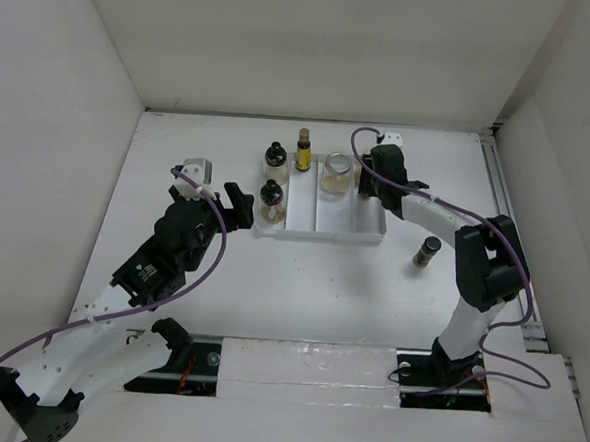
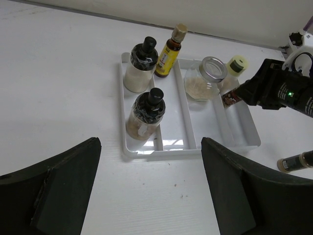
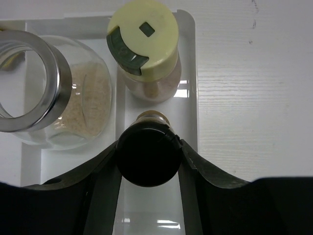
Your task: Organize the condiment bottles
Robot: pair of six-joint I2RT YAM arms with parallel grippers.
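My right gripper (image 3: 147, 155) is opening around a black-capped bottle (image 3: 147, 166) that stands upright in the right compartment of the white tray (image 3: 191, 73), just in front of a yellow-capped shaker (image 3: 145, 46). A wide clear glass jar (image 3: 73, 103) with beige contents stands in the middle compartment. Two black-capped jars (image 2: 141, 63) (image 2: 146, 115) stand in the left compartment, and a slim amber bottle (image 2: 169, 51) stands behind them. A dark bottle (image 1: 427, 251) stands on the table right of the tray. My left gripper (image 2: 151, 196) is open and empty, left of the tray.
The tray (image 1: 319, 235) sits at the middle back of the white table. White walls close in the back and both sides. The right arm (image 1: 483, 263) reaches over the table's right side, above the loose bottle.
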